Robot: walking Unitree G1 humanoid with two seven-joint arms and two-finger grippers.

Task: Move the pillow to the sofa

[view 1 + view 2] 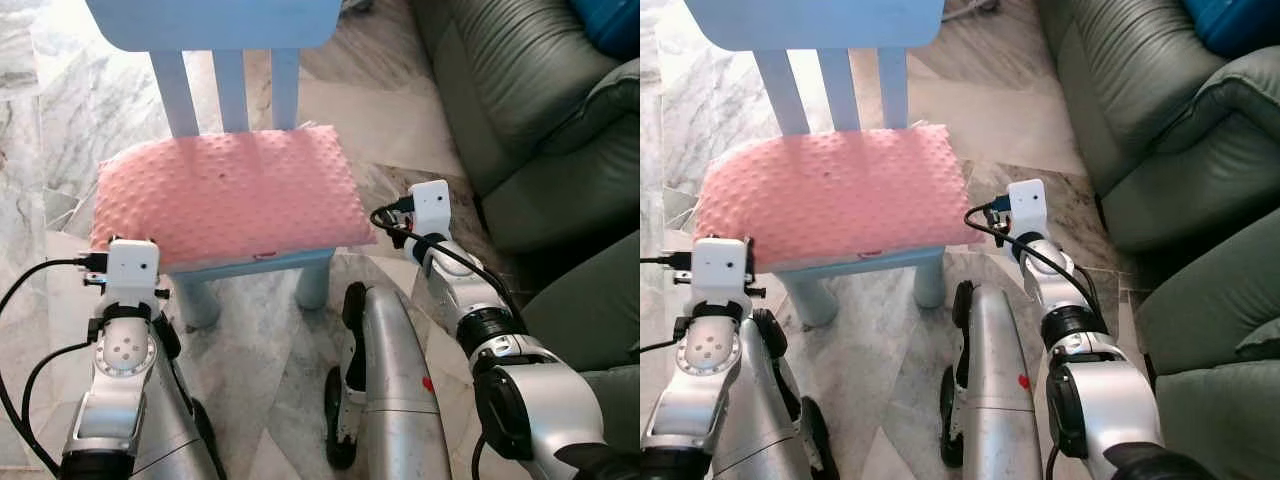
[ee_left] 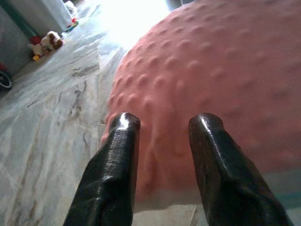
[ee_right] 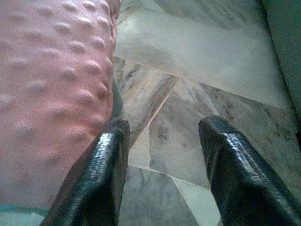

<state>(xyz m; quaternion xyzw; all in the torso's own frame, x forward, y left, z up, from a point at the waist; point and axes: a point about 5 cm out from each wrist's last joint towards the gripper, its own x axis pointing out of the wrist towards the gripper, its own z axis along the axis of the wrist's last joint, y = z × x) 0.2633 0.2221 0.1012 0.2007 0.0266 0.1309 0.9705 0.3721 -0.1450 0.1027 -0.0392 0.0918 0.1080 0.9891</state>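
A pink dotted pillow (image 1: 228, 195) lies flat on the seat of a small light-blue chair (image 1: 232, 60) straight ahead. My left gripper (image 2: 162, 123) is open at the pillow's near left corner, its two black fingers (image 2: 123, 141) pointing at the pillow's edge (image 2: 197, 84) without closing on it. At the near right corner my right gripper (image 3: 162, 127) is open too, one finger (image 3: 110, 141) close beside the pillow's side (image 3: 51, 94), the other over bare floor. The dark green sofa (image 1: 540, 110) stands to the right.
Marble floor (image 1: 60, 120) surrounds the chair. A blue cushion (image 1: 610, 20) sits on the sofa at the top right. A small toy (image 2: 44, 42) lies far off on the floor in the left wrist view. My own silver legs (image 1: 395, 390) fill the foreground.
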